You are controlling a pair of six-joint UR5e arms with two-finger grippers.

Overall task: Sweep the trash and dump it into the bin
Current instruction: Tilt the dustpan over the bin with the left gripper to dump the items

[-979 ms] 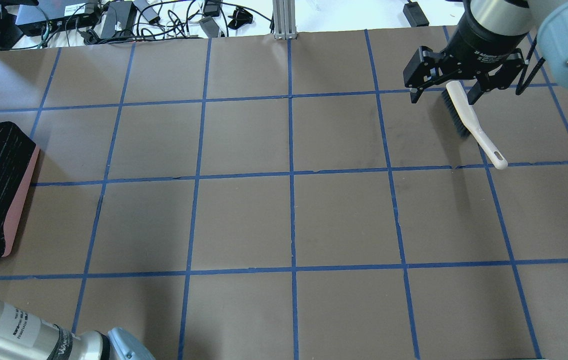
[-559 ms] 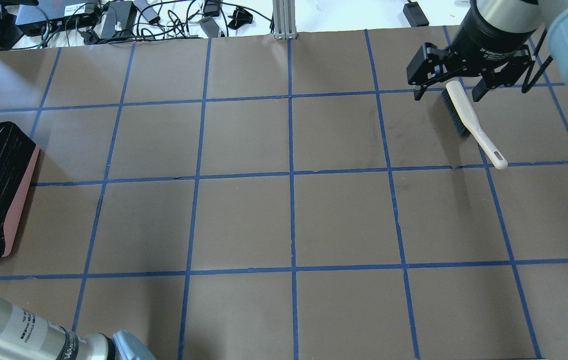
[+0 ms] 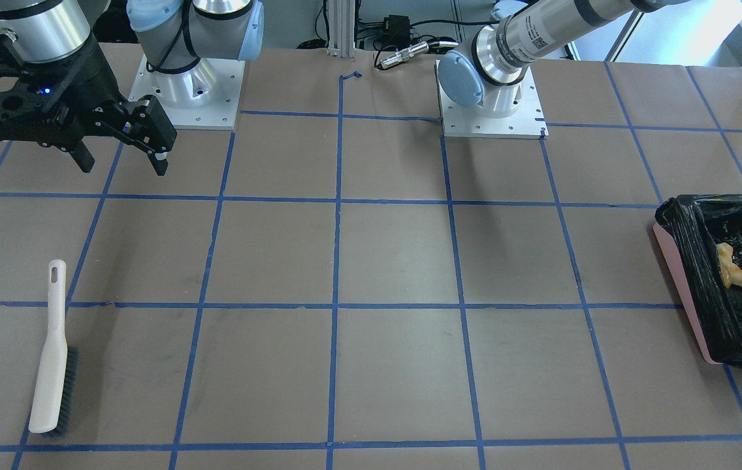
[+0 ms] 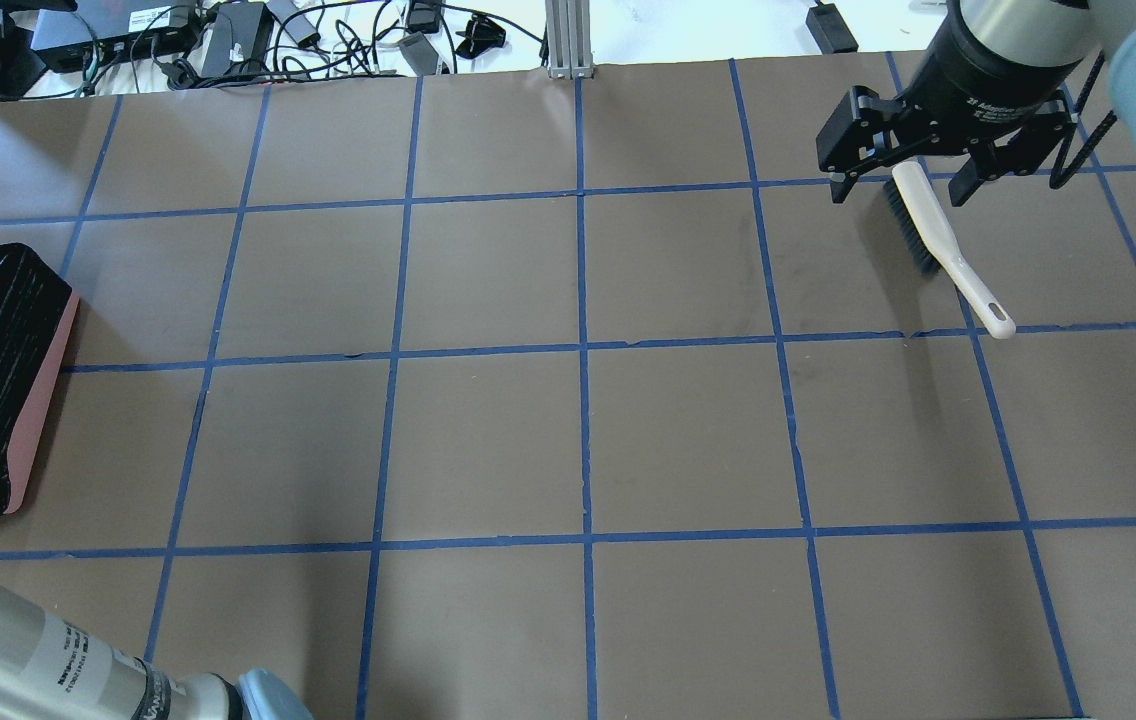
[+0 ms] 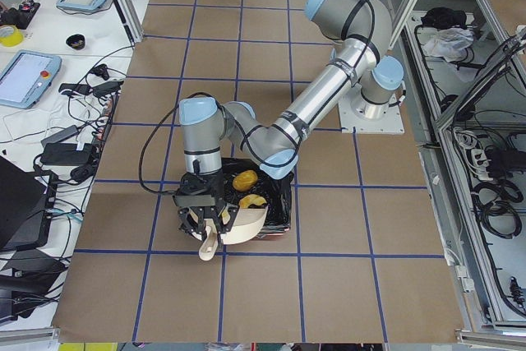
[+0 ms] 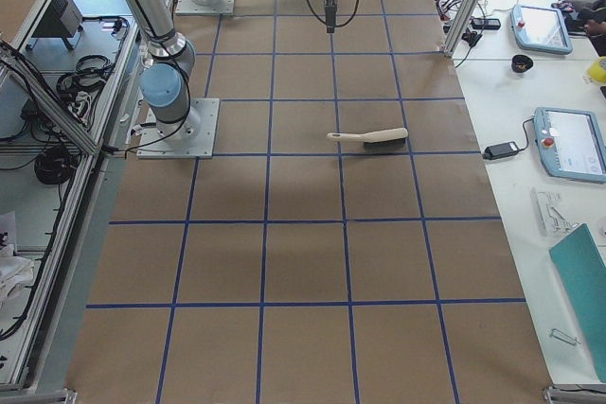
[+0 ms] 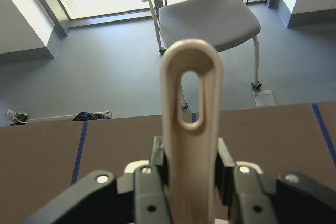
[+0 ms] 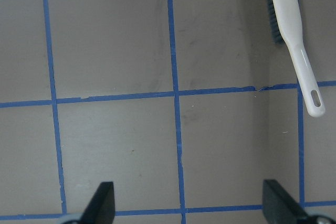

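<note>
Left tool [image 7: 190, 167] clamps dustpan [image 5: 245, 223] handle, bin [image 3: 678, 287] beneath; tip steeply, lip inside rim. Right tool [image 3: 124, 163] wide, empty.

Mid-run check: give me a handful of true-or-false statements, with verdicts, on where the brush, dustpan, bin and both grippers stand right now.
1. The brush lies on the table with no gripper holding it. True.
2. The right gripper is shut on the brush. False: it is open and empty, up off the table and apart from the brush.
3. The left gripper is clamped on the dustpan handle. True.
4. The dustpan rests flat on the table next to the brush. False: it is held tipped over the bin, at the far end of the table from the brush.
5. A scrap lies on the table beside the brush. False: none shows there; an orange-yellow piece lies in the bin.
</note>
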